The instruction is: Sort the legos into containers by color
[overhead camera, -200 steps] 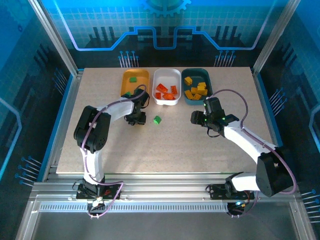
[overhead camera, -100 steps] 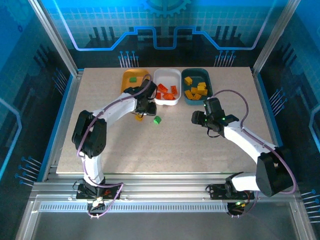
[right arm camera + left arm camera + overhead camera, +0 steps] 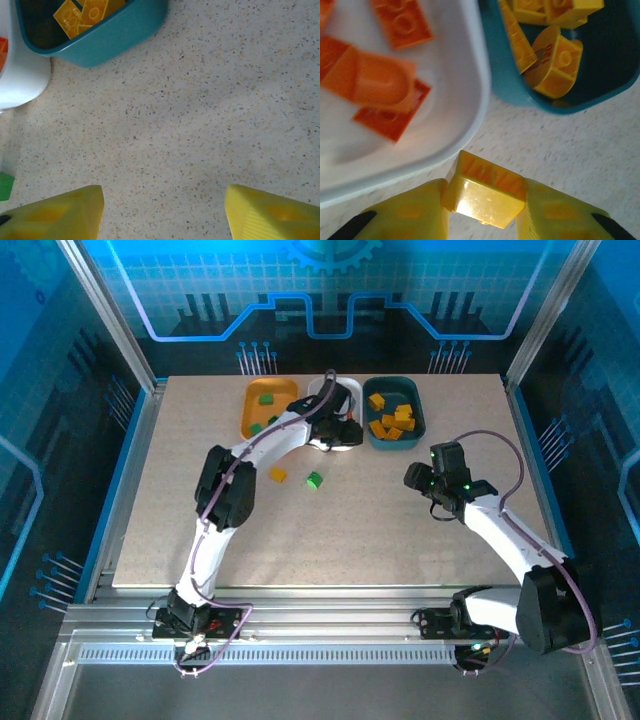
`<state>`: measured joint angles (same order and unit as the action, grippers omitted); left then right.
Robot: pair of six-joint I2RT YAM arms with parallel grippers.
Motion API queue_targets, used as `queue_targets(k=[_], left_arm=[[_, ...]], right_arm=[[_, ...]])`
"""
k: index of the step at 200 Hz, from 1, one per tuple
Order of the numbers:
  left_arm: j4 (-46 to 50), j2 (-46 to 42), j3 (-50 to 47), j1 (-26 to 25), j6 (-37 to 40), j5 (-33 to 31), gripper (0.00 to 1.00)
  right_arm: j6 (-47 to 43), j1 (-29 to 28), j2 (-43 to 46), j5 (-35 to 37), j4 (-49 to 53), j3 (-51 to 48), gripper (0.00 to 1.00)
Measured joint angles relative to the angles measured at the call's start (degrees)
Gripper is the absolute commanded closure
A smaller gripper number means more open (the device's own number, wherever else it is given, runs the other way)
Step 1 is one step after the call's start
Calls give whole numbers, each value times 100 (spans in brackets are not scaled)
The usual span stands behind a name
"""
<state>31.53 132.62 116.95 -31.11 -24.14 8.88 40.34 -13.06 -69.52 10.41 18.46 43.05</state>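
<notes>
My left gripper is shut on a yellow lego well above the table, at the near edge between the white tray and the dark teal tray. From the top camera that gripper sits in front of the white tray. Red-orange legos lie in the white tray and yellow legos in the teal one. My right gripper stands open over bare table, right of the middle.
The orange-yellow tray at the back left holds green legos. A yellow lego and a green lego lie loose on the table in front of the trays. The green one lies left of my right gripper.
My left arm swung from the loose legos up and right to the gap between the white and teal trays, carrying a yellow lego. My right gripper drew back slightly to the right.
</notes>
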Motion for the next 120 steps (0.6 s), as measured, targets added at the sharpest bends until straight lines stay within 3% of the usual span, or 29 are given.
queue_targets(k=[37, 89, 104, 120], left_arm=[[-61, 723, 1228, -133, -114, 188, 67], [-142, 1353, 2166, -164, -302, 304, 64], [-232, 1519, 2347, -164, -367, 315, 56], [-251, 1749, 2638, -164, -446, 343, 40]], right_arm=[[22, 0, 9, -22, 0, 0, 34], [22, 103, 50, -42, 9, 0, 33], [22, 125, 122, -42, 11, 0, 33], [22, 125, 188, -48, 9, 0, 33]])
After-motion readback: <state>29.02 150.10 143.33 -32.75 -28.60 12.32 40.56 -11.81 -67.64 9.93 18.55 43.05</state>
